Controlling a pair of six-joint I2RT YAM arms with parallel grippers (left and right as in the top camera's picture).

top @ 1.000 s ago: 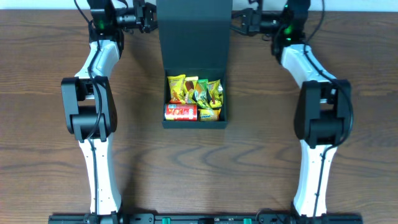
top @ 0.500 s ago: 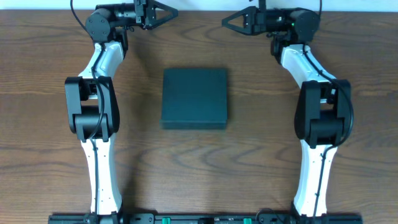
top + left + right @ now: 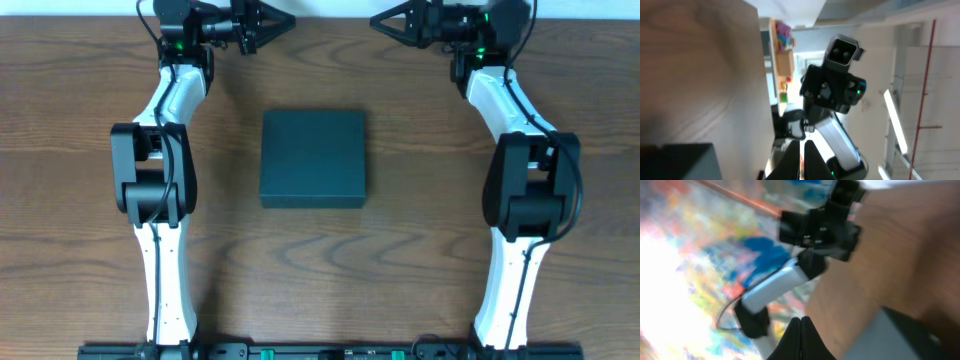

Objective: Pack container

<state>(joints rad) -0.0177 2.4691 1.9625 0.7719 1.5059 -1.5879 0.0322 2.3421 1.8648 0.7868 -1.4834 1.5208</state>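
container (image 3: 313,158) on table (image 3: 420,250), centre | left gripper (image 3: 288,21) behind-left of it, apart | right gripper (image 3: 376,20) behind-right, apart

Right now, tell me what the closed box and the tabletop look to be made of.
The container: likely rigid cardboard with a matte dark teal finish; flat lid, crisp edges, no glare. The table: wood or wood-look laminate, brown with streaky grain; which of the two is unclear.
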